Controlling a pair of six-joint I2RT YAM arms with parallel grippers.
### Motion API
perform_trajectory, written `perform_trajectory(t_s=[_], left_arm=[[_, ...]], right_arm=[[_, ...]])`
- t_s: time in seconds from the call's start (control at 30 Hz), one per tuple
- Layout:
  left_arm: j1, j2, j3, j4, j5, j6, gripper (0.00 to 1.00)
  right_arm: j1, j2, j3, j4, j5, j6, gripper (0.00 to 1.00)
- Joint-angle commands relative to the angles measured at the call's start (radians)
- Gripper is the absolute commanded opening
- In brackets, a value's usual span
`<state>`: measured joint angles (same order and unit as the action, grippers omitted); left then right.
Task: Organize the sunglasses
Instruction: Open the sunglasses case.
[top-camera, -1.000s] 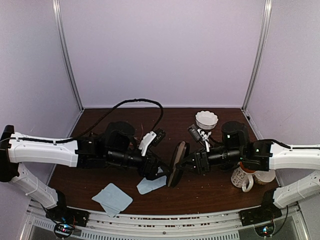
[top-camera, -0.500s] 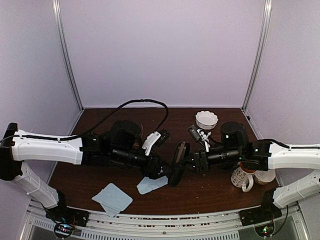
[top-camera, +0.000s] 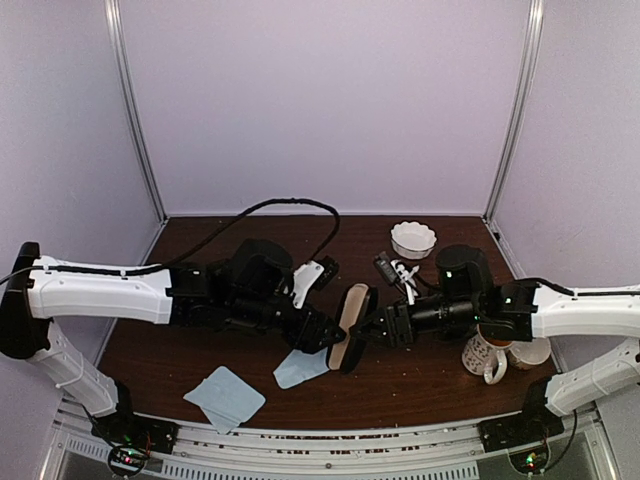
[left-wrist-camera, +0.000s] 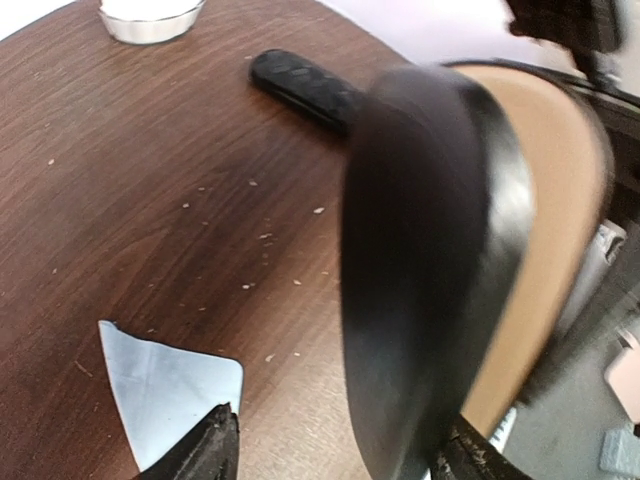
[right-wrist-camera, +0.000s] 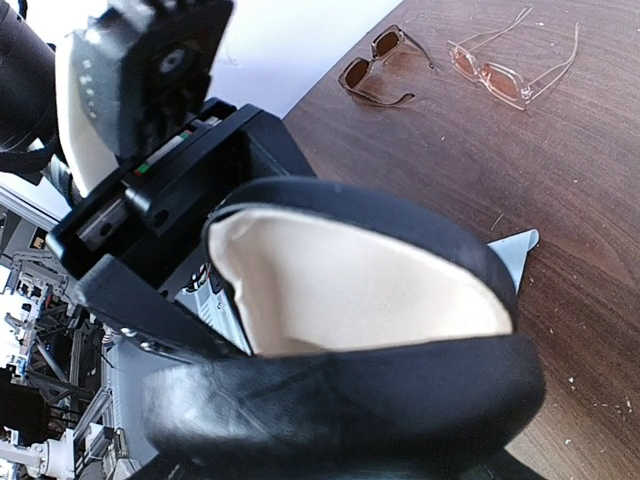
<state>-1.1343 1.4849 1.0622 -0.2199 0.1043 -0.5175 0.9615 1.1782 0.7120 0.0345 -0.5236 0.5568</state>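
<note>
Right end effector (top-camera: 372, 330) gripping case (right-wrist-camera: 350, 290), sunglasses (right-wrist-camera: 378, 65) well beyond on table (right-wrist-camera: 560, 200)

Matt black case (right-wrist-camera: 352, 405), smooth cream lining (right-wrist-camera: 345, 290), dark wood-grain table (left-wrist-camera: 150, 160).

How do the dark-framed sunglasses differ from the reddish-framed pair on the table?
The dark-framed sunglasses have dark brown lenses; the reddish-framed pair has pale pink lenses. The dark frame looks thicker, the reddish one thinner and wiry. Both lie on the table, side by side, with no gripper touching them.
</note>
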Motion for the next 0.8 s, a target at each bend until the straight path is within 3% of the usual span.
perform_trajectory(t_s=[0.0, 0.53, 0.77], left_arm=[[0.025, 0.050, 0.031, -0.048, -0.181, 0.006, 0.66], [0.025, 0.057, 0.033, -0.063, -0.201, -0.008, 0.63], [0.025, 0.054, 0.038, -0.093, -0.234, -0.016, 0.67]], right_arm=[[0.036, -0.011, 0.060, 0.121, -0.172, 0.022, 0.37], [0.038, -0.024, 0.049, 0.111, -0.173, 0.015, 0.36], [0.038, -0.047, 0.043, 0.093, -0.191, 0.004, 0.36]])
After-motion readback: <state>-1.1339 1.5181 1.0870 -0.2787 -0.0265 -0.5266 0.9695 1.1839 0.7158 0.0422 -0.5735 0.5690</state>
